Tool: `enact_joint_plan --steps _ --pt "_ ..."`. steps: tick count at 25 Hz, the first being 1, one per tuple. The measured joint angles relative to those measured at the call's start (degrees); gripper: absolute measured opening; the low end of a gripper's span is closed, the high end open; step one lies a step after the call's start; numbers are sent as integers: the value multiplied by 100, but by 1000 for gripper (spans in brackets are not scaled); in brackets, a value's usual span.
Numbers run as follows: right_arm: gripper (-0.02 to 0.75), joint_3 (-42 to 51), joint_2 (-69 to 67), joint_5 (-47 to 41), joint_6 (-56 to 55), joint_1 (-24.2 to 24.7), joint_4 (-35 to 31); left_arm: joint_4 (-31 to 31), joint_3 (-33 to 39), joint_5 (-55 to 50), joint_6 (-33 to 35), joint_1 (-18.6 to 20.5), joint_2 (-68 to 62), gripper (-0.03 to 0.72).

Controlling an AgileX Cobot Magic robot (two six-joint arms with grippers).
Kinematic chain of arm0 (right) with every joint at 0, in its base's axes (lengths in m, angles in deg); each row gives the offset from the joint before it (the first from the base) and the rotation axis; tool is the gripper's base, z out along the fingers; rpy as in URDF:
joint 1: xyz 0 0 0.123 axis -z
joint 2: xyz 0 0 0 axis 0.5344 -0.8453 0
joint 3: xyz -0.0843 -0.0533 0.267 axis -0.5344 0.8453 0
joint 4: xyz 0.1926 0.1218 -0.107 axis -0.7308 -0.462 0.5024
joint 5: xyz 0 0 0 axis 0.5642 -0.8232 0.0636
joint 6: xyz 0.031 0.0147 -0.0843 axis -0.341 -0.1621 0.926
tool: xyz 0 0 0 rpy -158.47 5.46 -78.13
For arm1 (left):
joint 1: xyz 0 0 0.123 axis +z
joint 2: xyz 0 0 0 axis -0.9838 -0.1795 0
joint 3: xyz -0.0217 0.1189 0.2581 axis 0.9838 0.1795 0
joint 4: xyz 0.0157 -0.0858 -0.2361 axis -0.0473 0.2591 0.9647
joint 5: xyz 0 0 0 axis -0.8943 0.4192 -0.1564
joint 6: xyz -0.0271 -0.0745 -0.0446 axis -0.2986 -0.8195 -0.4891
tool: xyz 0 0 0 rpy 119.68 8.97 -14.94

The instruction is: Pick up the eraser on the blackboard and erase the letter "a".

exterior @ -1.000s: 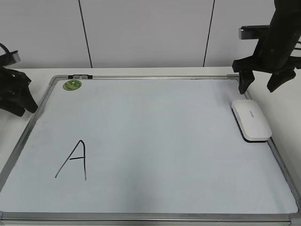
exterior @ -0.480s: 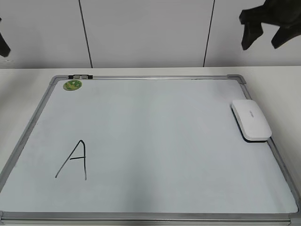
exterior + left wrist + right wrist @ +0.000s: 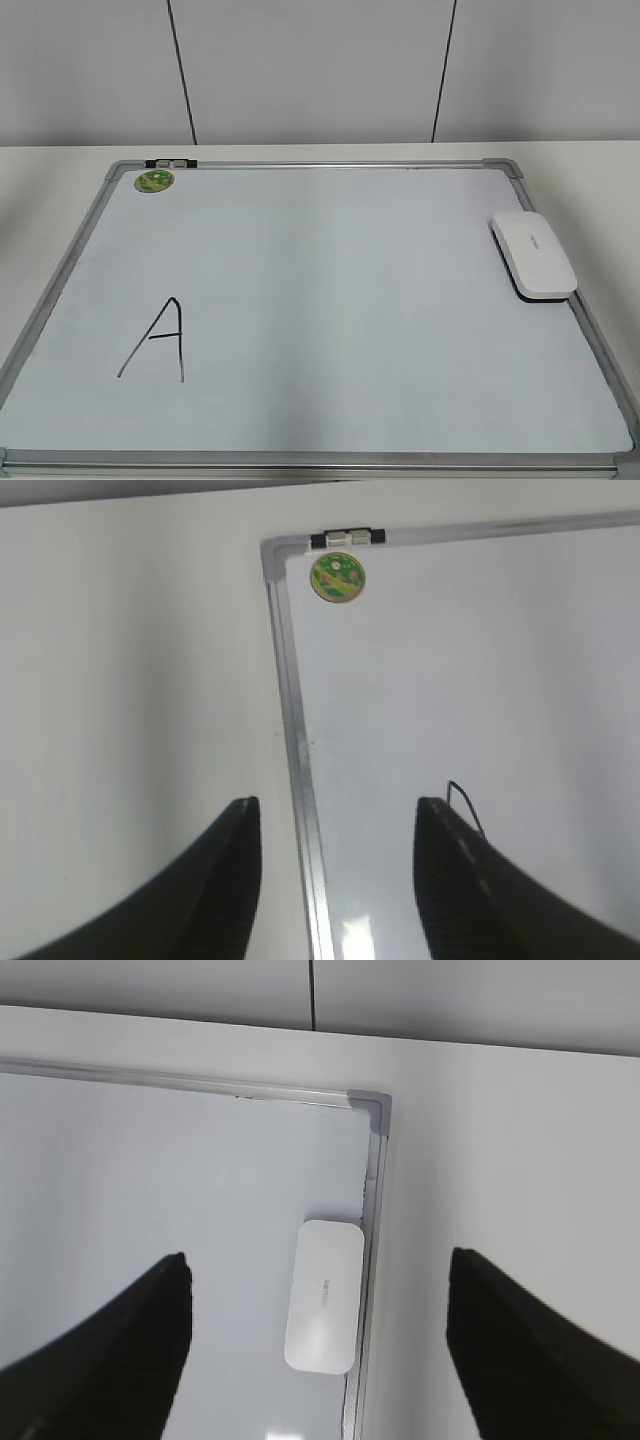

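The white eraser [image 3: 533,254] lies flat at the right edge of the whiteboard [image 3: 330,260], partly over the frame. A large angular capital "A" [image 3: 155,340] is drawn at the lower left; no small lowercase "a" shows. Neither arm is in the exterior view. In the right wrist view my right gripper [image 3: 318,1256] is open and empty, high above the eraser [image 3: 324,1295]. In the left wrist view my left gripper [image 3: 338,805] is open and empty above the board's left frame [image 3: 295,750]. A black stroke tip [image 3: 462,802] shows beside its right finger.
A round green magnet [image 3: 154,181] sits in the board's far left corner, next to a small black clip on the frame; it also shows in the left wrist view [image 3: 337,577]. White table surrounds the board. A panelled wall stands behind.
Both arms have lifted up and out of the exterior view. The eraser, the magnet and the capital "A" have not moved.
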Motion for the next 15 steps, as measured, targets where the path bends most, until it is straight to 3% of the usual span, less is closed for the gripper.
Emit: enact_joint_plan --steps 15 --pt "589 2690 2889 -56 114 0 73 78 2794 9 -92 -525 3025 369"
